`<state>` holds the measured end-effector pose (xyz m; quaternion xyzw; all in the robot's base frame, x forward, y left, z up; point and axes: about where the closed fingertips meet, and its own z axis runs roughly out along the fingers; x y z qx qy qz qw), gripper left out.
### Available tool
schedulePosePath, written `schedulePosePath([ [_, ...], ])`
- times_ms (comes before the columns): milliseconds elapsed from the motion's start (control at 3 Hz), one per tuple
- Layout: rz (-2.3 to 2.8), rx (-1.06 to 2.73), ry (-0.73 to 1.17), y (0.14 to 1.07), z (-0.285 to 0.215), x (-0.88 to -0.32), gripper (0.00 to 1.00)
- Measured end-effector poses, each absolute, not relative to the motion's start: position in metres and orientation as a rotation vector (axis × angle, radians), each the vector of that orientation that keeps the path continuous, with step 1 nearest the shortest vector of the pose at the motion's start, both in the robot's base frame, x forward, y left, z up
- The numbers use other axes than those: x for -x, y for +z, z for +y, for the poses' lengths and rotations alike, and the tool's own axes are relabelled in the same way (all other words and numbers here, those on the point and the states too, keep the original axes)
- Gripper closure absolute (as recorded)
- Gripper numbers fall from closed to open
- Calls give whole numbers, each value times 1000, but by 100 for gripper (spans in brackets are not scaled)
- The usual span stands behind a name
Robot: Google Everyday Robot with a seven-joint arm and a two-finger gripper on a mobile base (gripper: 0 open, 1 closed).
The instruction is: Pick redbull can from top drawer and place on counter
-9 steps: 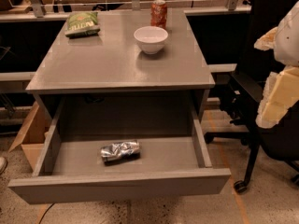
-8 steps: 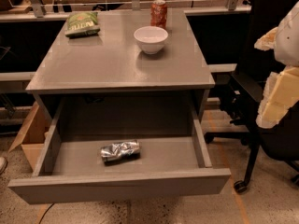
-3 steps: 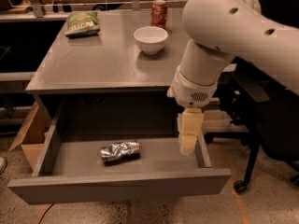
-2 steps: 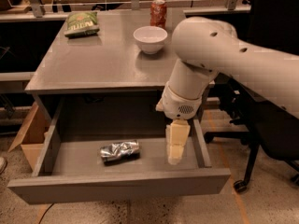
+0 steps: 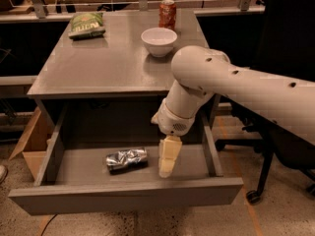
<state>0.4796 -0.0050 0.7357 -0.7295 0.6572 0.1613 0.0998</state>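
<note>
- While the top drawer (image 5: 123, 200) stands open at lower centre, I see the redbull can (image 5: 127, 159) lying inside, the gripper (image 5: 166, 168) just right of it, its spread untellable.
- Counter (image 5: 108, 65) above holds a bowl (image 5: 159, 41), a soda can (image 5: 167, 14) and a green bag (image 5: 86, 23).

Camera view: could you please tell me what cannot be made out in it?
- The redbull can: print too blurred to read.
- The drawer: back right corner hidden by the arm.
- The hand, low in the drawer right of the redbull can: contact with the floor unclear.
- The chair: cut off by the right edge.
</note>
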Motion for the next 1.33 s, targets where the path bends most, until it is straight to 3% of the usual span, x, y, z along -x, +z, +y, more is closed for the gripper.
schedulePosePath([
  [1333,1713,1974,528,670,106,-532,0],
])
